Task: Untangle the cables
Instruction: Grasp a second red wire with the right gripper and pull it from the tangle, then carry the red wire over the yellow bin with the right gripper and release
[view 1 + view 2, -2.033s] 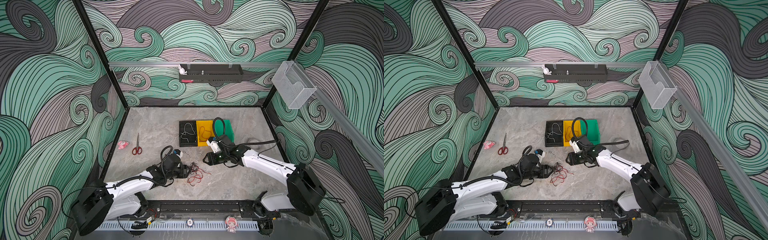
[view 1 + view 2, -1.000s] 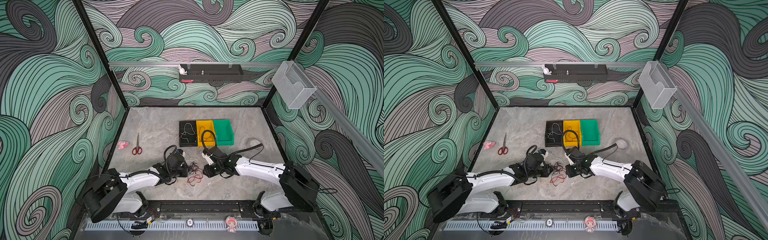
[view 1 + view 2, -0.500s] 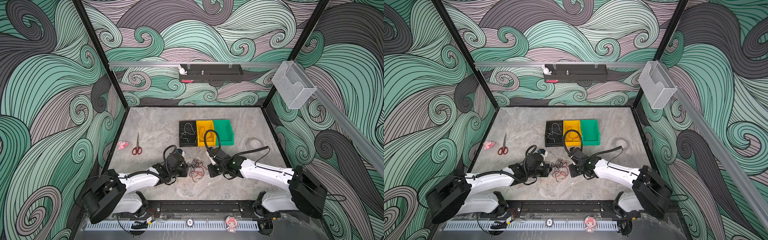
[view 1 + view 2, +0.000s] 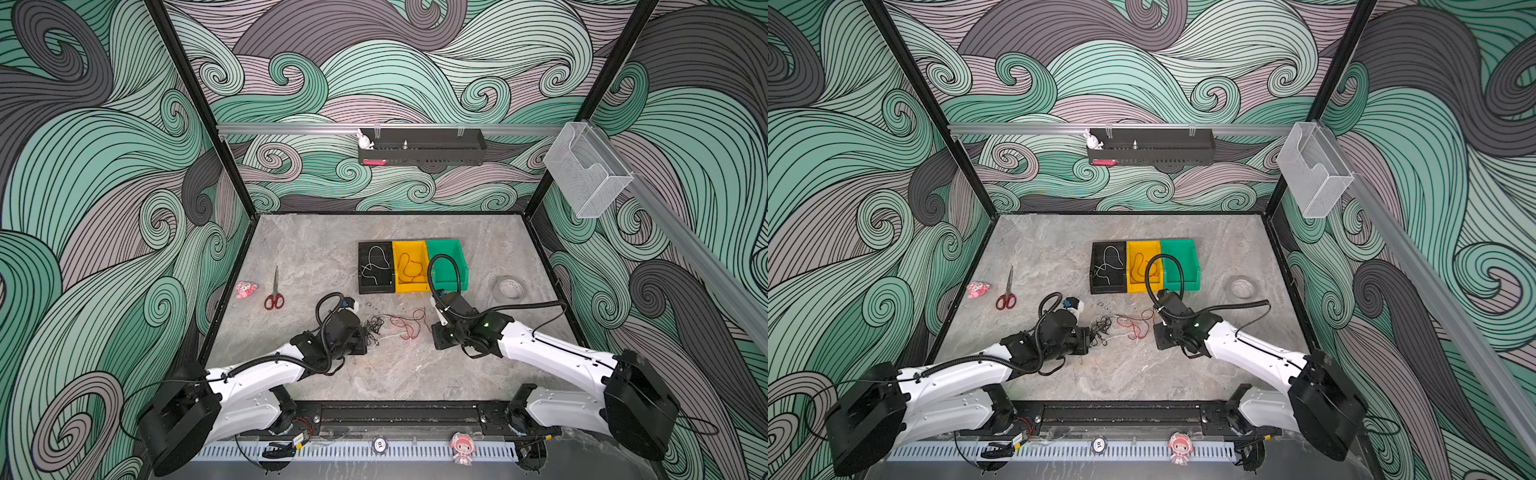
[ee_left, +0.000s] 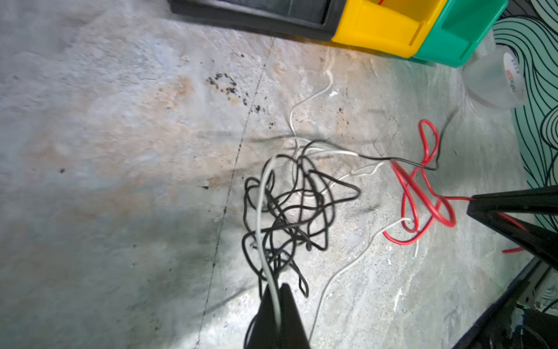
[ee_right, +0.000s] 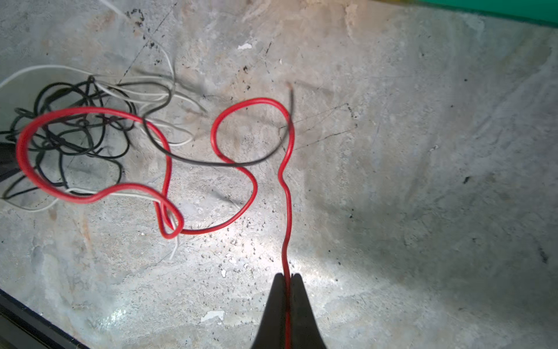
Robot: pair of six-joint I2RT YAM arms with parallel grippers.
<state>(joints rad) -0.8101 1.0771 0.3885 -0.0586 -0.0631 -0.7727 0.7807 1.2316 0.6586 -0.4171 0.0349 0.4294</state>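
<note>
Two grippers flank the tangle of cables (image 4: 392, 328) on the stone tabletop (image 4: 395, 374). At its 9 o'clock the left gripper (image 5: 276, 287) is pressed together on a white cable (image 5: 258, 211). At 3 o'clock the right gripper (image 6: 288, 276) pinches a red cable (image 6: 288, 211). Black strands (image 5: 280, 223) knot between them. Farther off, at 12 o'clock, a black bin (image 4: 375, 289) holds a white wire (image 4: 387, 261) and a yellow bin (image 4: 409, 287) a red wire (image 4: 402, 266).

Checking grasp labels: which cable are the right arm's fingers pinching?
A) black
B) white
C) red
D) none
C: in the right wrist view the red cable runs straight in between the shut fingers of the right gripper.
</note>
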